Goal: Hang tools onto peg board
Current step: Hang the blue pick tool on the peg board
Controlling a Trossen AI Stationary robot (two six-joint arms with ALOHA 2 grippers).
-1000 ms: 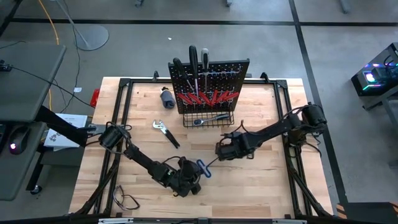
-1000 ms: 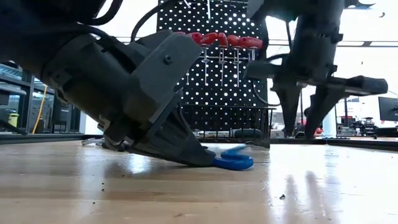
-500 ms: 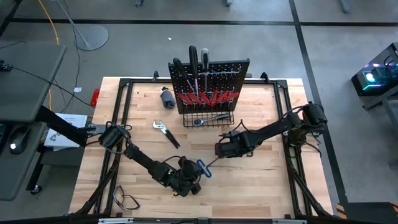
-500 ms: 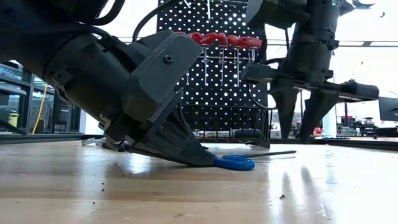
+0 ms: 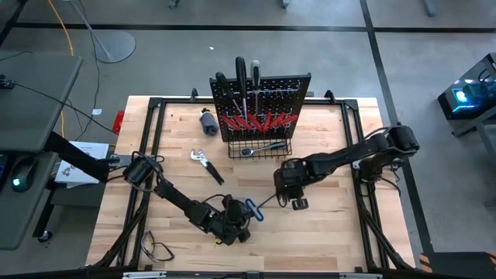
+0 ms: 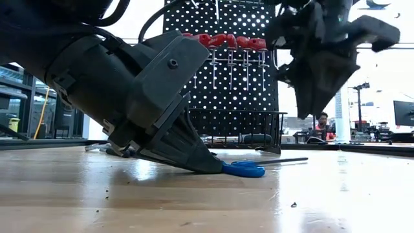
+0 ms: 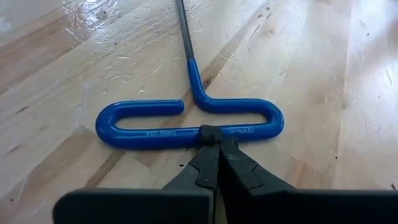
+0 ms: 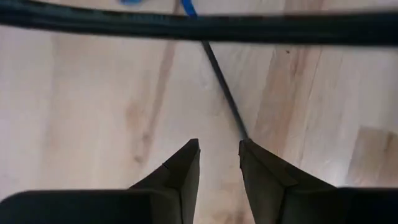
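Grey workshop floor all round, pale wooden desk (image 5: 325, 232) in a black frame at centre. Largest on it: one black peg board (image 5: 267, 97), upright at the far edge, one wire basket (image 5: 260, 149) at its foot. Hung already: a row of red-handled screwdrivers (image 5: 260, 120), perhaps six or seven, too crowded to count surely; three black-handled tools (image 5: 240, 74) standing above the top edge. One silver wrench (image 5: 260, 147) lying in the basket. One adjustable wrench flat on the desk, left of the basket; one dark stubby tool (image 5: 208, 121) beside the board.

One blue-handled T-shaped tool (image 7: 186, 121) lying flat at desk centre, near the front. Rigid steel shaft, thin and light; dipped loop handle probably grippy, not fragile, prone to swing from the long shaft if taken at one end. Best taken across the straight run of the handle, close to where the shaft joins.

Left hand (image 7: 211, 134) down on the desk, fingers together, tips pressed against that straight run, not clamped round it. Right hand (image 8: 217, 152) raised above the shaft's far end, fingers apart, holding nothing.
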